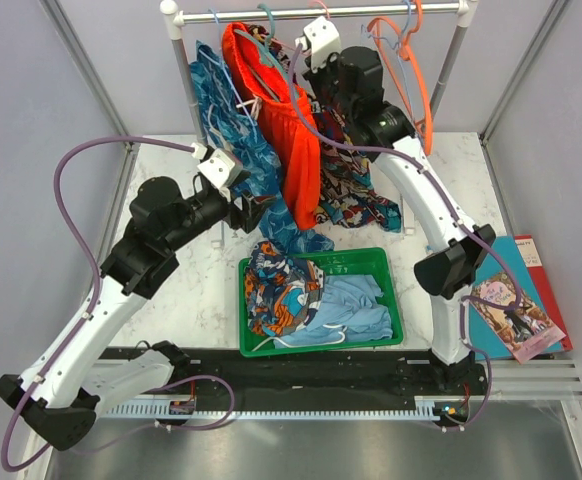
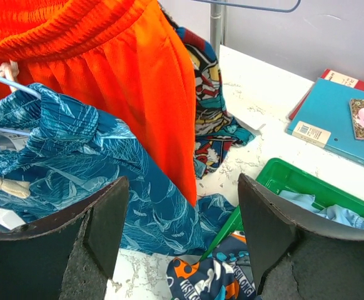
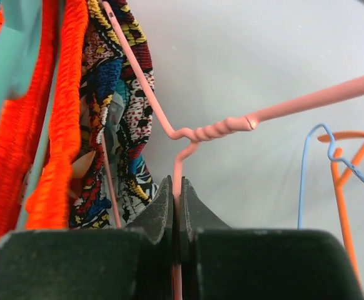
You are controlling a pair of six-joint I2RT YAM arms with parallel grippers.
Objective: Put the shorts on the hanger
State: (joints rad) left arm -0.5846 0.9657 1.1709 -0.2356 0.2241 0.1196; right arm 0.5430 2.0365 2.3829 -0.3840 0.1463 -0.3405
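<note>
Orange shorts (image 2: 126,75) are seen filling the upper left of the left wrist view, hung above and beyond the left gripper (image 2: 183,187), whose jaws are spread wide with nothing gripped. Blue patterned shorts (image 2: 75,156) are draped just past the left-hand finger. The comic-print shorts (image 2: 210,125) are tucked behind the orange pair, straight out past the gap between the jaws and well clear of them. A green tray (image 2: 282,178) with more clothes is parked right by the other finger, and a teal book (image 2: 338,119) is laid further off on that side.

Right wrist view: the right gripper (image 3: 176,187) is pressed together on the wire of the pale pink hanger (image 3: 219,130), pinched just under the twisted neck. The comic-print shorts are bunched up and to the left of the jaws, with one hanger arm run across the waistband. A thin blue hanger (image 3: 304,169) and an orange hanger (image 3: 341,187) are hung off to the right of the jaws.

Top view: the right gripper is found up by the rack rail (image 1: 321,12), and the comic-print shorts are draped down below it, lower end pooled on the marble table (image 1: 171,290).
</note>
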